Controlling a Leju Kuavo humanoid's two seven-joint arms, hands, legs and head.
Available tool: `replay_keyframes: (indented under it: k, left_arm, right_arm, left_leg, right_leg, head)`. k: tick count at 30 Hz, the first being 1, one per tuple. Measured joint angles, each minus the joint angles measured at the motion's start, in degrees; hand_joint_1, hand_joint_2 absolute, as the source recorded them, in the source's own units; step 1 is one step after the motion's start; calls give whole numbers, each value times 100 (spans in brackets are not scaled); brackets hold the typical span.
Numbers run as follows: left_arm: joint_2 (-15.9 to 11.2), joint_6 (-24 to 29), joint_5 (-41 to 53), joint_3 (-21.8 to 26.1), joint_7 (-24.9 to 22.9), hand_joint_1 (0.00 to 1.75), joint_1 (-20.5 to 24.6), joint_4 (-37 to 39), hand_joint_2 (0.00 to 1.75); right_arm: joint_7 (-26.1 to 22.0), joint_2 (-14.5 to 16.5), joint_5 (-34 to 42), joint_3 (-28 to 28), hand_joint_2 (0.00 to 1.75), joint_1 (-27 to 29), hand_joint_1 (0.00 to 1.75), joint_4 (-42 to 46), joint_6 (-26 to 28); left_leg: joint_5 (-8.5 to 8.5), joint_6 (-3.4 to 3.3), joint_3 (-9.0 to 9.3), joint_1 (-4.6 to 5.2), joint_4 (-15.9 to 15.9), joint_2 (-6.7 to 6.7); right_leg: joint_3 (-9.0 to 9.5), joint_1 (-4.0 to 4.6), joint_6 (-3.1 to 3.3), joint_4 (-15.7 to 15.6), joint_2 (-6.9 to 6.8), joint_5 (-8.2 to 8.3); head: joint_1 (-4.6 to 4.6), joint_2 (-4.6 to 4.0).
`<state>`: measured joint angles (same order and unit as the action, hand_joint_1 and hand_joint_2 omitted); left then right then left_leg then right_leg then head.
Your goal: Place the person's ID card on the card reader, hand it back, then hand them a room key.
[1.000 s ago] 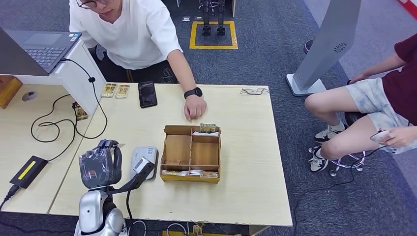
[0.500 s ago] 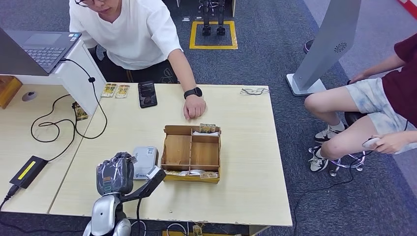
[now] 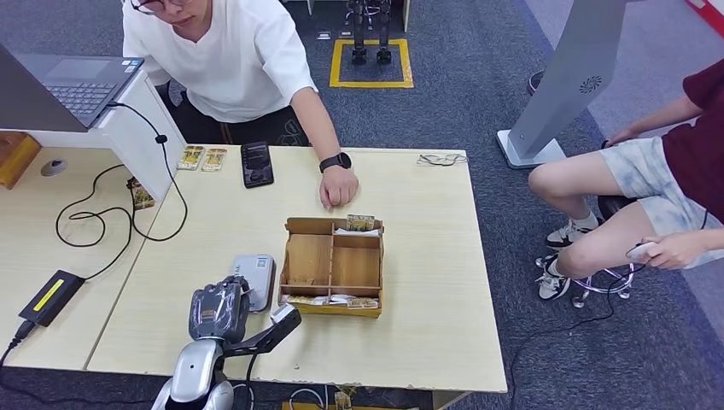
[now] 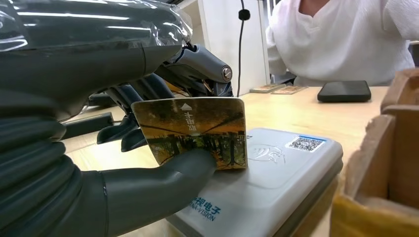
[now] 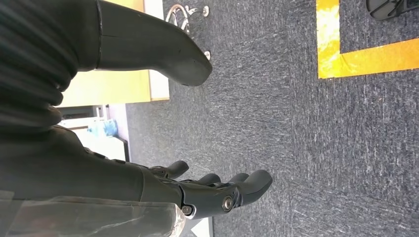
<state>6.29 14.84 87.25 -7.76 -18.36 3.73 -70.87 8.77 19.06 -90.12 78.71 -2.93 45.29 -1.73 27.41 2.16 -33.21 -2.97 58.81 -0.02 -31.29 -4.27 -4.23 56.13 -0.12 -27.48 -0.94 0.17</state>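
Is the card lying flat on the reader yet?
No. The left hand holds the card upright above the reader.

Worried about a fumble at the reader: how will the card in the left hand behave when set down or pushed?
The card looks thin, flat and unbent in the left hand, so probably stiff and light. Its glossy face may slide on the smooth card reader top.

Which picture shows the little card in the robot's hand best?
The left wrist view: the card is close and sharp, pinched by the left hand over the card reader. In the head view, it's hardly discernible.
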Motion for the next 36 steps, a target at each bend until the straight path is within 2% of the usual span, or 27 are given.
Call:
replay_keyframes:
  k: [19,23,28,36]
  left_arm:
    - [3,50,0,-1,140,175,72,158,175]
    - [70,399,-1,87,467,175,49,139,175]
    - [347,883,-37,416,1149,175,-73,-135,175]
    - [528,899,-41,656,1246,175,-182,-368,175]
  right_arm:
    - [17,0,0,-1,175,-2,0,29,-7]
    - [-1,1,0,-2,175,1,0,40,-5]
    - [-35,22,0,-2,175,7,0,67,-1]
    - [-35,33,0,-2,175,8,0,85,0]
  left_leg:
    - [-1,0,19,0,-1,-1]
    - [-1,0,19,0,-1,-2]
    - [-1,0,13,0,0,-1]
    - [0,0,3,0,-1,-1]
  right_leg:
    - [21,0,0,0,-1,1]
    - [21,0,0,0,-1,1]
    - [13,0,0,0,1,1]
    - [2,0,1,0,2,0]
  head:
    - [0,0]
    - [1,0]
    - [1,0]
    - [1,0]
